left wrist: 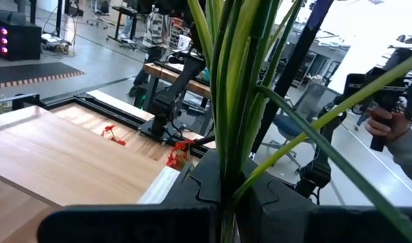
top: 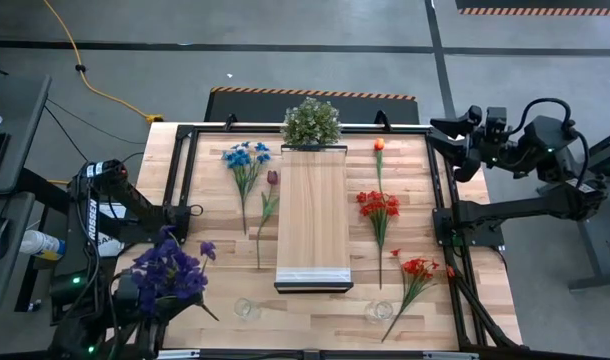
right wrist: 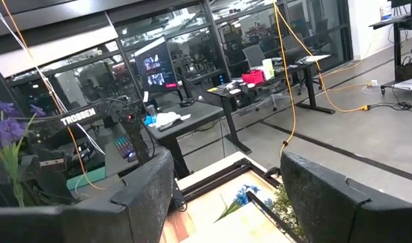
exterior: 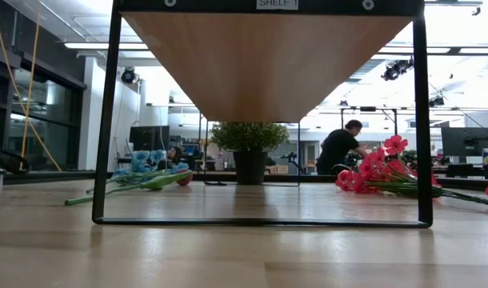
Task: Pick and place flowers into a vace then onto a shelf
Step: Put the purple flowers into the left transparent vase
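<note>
You are looking down on a wooden table (top: 215, 310) with a raised shelf (top: 313, 220) running along its middle. A bushy green plant (top: 311, 121) sits at the shelf's far end.

Your left gripper (left wrist: 223, 196) is at the near left corner of the table. Its fingers are pinched on the green stems of a purple flower bunch (top: 168, 268), and the blooms stand above the arm.

Your right gripper (right wrist: 226, 196) is held off the far right corner of the table, away from the flowers. Its fingers (right wrist: 324, 196) are spread apart and hold nothing.

Left of the shelf, on the table, lie a blue flower (top: 246, 157) and, just beside it, a dark purple bud (top: 272, 178) on a long stem. Right of the shelf lie an orange bud (top: 379, 145), a red bunch (top: 378, 204) and, nearer you, a second red bunch (top: 418, 268).

Two clear glass vases (top: 247, 309) stand near the front edge, one on each side of the shelf's near end.

In the low view a person (exterior: 340, 148) sits in the room behind the table.
</note>
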